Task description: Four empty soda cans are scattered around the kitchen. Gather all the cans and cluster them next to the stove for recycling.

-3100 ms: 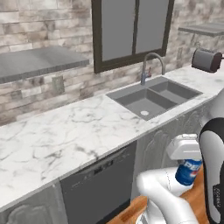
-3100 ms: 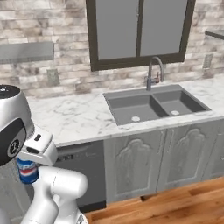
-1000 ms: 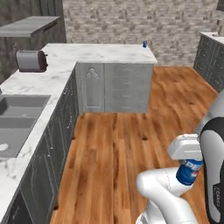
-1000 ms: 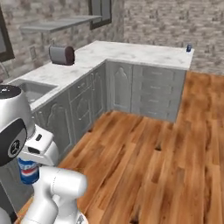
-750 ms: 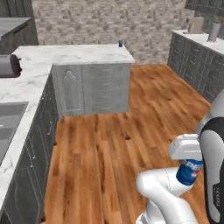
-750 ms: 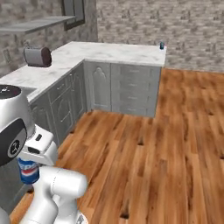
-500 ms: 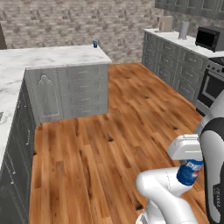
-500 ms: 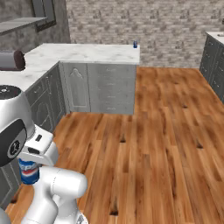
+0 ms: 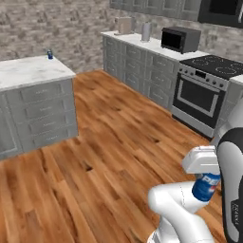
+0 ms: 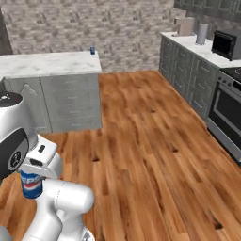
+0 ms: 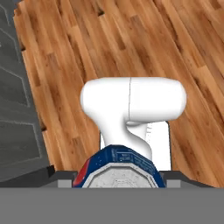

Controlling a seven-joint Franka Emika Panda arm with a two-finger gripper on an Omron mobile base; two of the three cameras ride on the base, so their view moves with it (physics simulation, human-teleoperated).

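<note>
Claw (image 9: 207, 184) carrying a blue soda can (image 9: 205, 186) over the wood floor (image 9: 109, 156).
Claw closed on the can, held low beside the arm; fingers themselves hidden by the hand, and the hand view shows the can's silver top (image 11: 119, 177). Second blue can (image 10: 92, 50) on the marble island (image 10: 47, 63), too small for detail. Stove (image 9: 209, 88) stands far right, partly cut off in the right base view.
</note>
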